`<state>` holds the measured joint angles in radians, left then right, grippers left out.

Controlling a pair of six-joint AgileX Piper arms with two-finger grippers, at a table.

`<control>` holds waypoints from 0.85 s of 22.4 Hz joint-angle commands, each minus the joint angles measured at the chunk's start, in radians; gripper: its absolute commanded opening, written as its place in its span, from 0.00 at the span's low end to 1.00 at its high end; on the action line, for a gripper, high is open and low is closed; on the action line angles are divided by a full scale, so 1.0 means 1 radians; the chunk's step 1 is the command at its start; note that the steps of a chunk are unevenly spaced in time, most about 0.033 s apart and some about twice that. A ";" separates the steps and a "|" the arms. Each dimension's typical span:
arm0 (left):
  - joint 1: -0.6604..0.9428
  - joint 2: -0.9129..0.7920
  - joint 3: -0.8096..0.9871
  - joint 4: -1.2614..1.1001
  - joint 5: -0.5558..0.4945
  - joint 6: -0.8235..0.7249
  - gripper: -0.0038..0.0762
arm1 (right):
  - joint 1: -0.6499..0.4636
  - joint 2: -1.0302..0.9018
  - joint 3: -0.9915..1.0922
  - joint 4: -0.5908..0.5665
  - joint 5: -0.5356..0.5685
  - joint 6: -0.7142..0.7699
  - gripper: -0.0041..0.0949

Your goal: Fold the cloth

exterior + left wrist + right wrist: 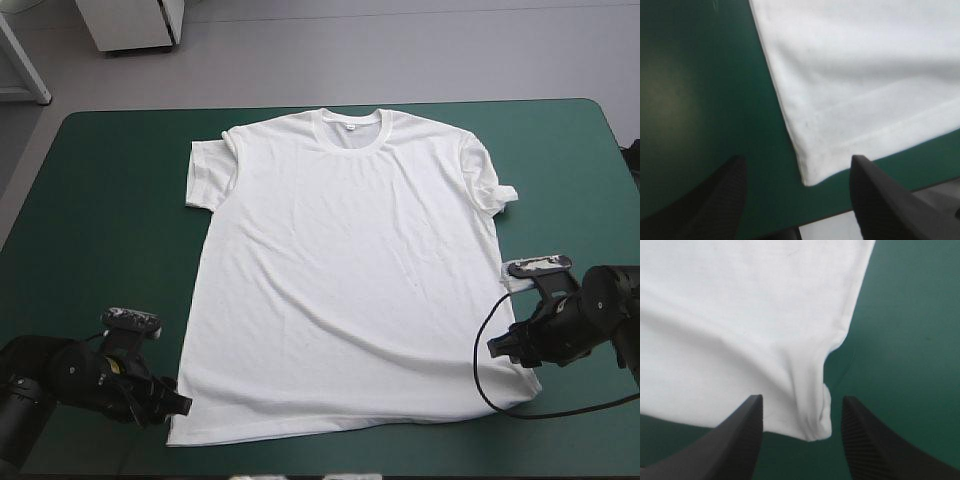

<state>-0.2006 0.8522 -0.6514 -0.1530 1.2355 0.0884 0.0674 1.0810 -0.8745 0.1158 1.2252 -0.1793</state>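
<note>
The white T-shirt (345, 270) lies spread flat on the teal-green cover, collar toward the far edge, hem toward the near edge. My left gripper (172, 405) sits low at the hem's left corner; in the left wrist view that corner (812, 175) lies between its open fingers (725, 195). My right gripper (508, 345) is at the hem's right corner. The right wrist view shows this corner (815, 427), puckered, between its open fingers (860, 435). Neither gripper holds the T-shirt.
The teal-green cover (110, 220) shows bare on both sides of the shirt. The near table edge (840, 220) runs close under my left gripper. A white cabinet (130, 22) stands beyond the far edge.
</note>
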 commanded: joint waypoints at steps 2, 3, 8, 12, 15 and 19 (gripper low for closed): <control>-0.003 0.002 -0.260 0.028 0.043 -0.017 0.63 | 0.000 -0.021 -0.136 -0.058 0.024 0.034 0.62; -0.003 0.010 -0.300 0.060 0.031 -0.017 0.63 | 0.000 -0.019 -0.153 -0.079 0.017 0.036 0.62; 0.001 0.214 -0.404 0.166 -0.185 -0.041 0.63 | 0.000 0.076 -0.261 -0.146 -0.146 0.066 0.62; 0.001 0.378 -0.449 0.153 -0.295 -0.041 0.63 | 0.000 0.167 -0.301 -0.147 -0.181 0.066 0.62; 0.001 0.539 -0.536 0.153 -0.347 -0.041 0.63 | 0.000 0.257 -0.360 -0.143 -0.185 0.066 0.62; 0.001 0.662 -0.623 0.172 -0.391 -0.041 0.63 | 0.000 0.317 -0.411 -0.143 -0.218 0.066 0.61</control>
<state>-0.2006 1.4852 -1.2009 0.0109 0.9024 0.0557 0.0674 1.3958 -1.2278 -0.0229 1.0583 -0.1116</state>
